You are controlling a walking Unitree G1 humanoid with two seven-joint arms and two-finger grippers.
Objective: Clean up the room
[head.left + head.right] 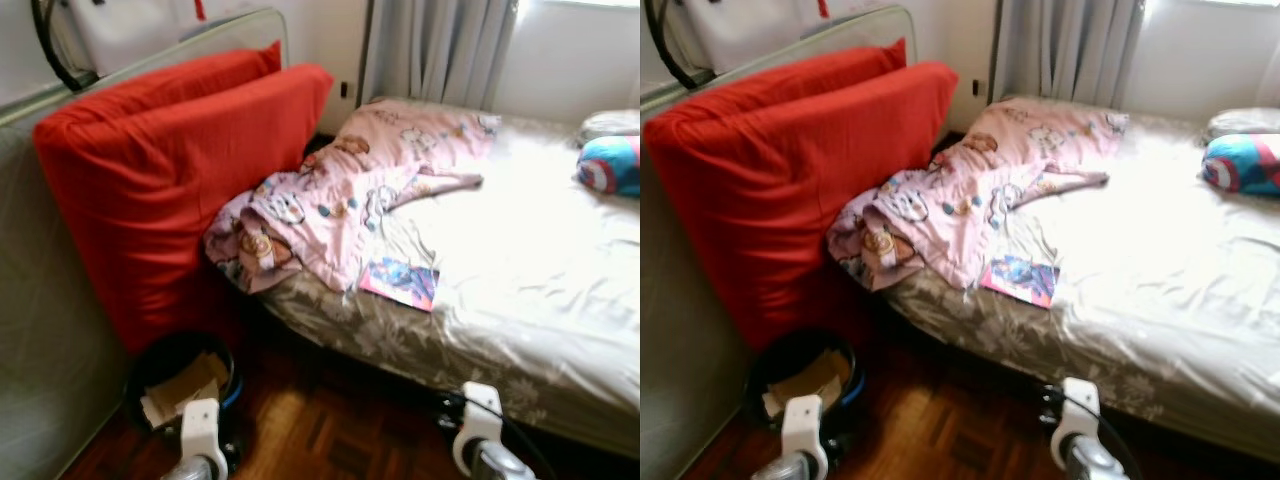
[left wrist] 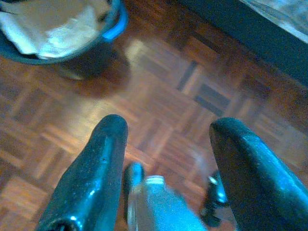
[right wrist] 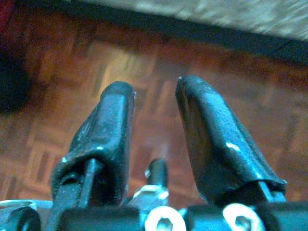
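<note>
The room's clutter, a crumpled pink blanket [image 1: 340, 205] and a booklet [image 1: 400, 282], lies on the bed [image 1: 520, 270], both grippers low, fingers wide and empty; next, I'd guess, a reach for the booklet

The floor is dark reddish-brown wooden parquet [image 2: 159, 96] with a soft sheen where light falls on it. A crumpled pink cotton-like blanket with cartoon prints [image 1: 340, 200] looks soft and matt, lying on a smooth, slightly shiny pale bedsheet [image 1: 530, 250]. A large red cloth-covered cushion [image 1: 170, 170] has a matt, faintly wrinkled cover. A thin glossy paper booklet in pink and blue [image 1: 400, 282] rests on the sheet. A dark round plastic bin with a blue rim [image 2: 108, 31] holds crumpled white paper and brown cardboard [image 2: 53, 29]. Grey curtains [image 1: 430, 50] hang in cloth folds. The left gripper [image 2: 166, 137] and right gripper [image 3: 154, 103] have black fingers with a rubbery, finely pebbled, slightly glossy surface.
</note>
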